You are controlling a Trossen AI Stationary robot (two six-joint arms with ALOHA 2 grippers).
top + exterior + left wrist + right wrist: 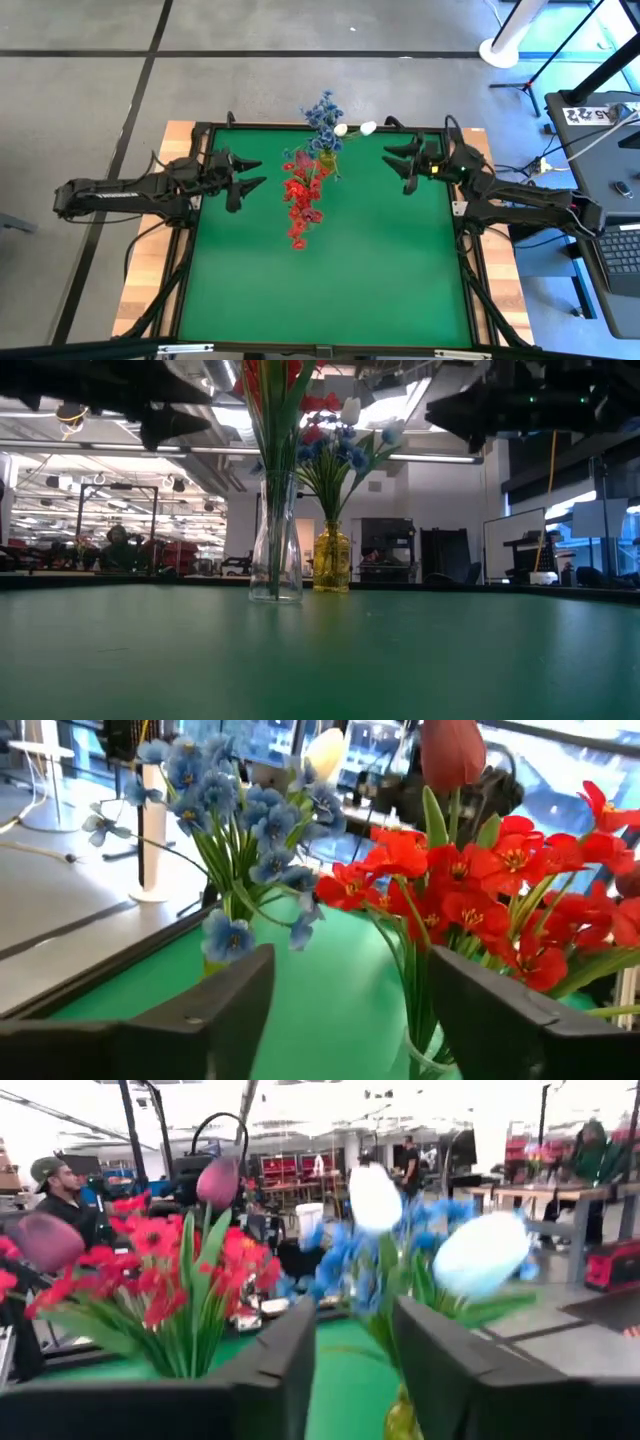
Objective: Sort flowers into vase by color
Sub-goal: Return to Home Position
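Red flowers (pixel 300 200) stand in the clear vase (pixel 275 550) and blue and white flowers (pixel 325 120) in the yellow vase (pixel 331 560), far-centre on the counter (pixel 330 290). The left end effector (pixel 260 172) and right end effector (pixel 398 165) flank them, released and empty. Best to draw each arm straight outward, without brushing the blooms.
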